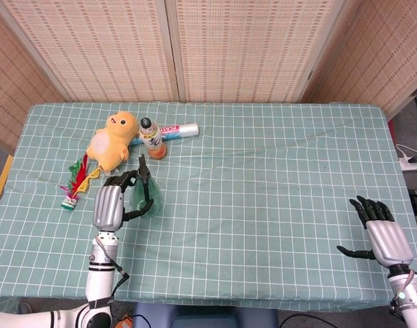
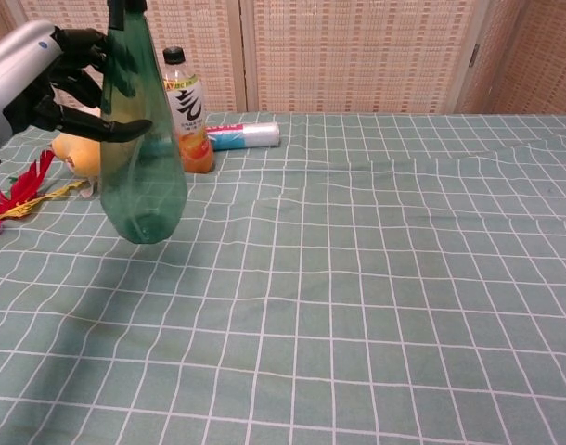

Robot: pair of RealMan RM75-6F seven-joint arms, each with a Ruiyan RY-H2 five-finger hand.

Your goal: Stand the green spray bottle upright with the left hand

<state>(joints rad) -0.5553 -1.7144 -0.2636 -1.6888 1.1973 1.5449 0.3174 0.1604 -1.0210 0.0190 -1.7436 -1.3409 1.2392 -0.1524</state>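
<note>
From the head view, the left hand (image 1: 109, 205) is gripping the green spray bottle (image 1: 146, 193) from the bottle's left side, on the checked tablecloth (image 1: 263, 191) just in front of the yellow plush chick (image 1: 111, 141), while the right hand (image 1: 381, 236) is raised well apart near the right edge, fingers spread and holding nothing. From the chest view, the left hand (image 2: 37, 79) is clasping the upper body of the green spray bottle (image 2: 141, 153), whose long axis is running almost vertical, nozzle up; whether the base is touching the cloth cannot be told.
</note>
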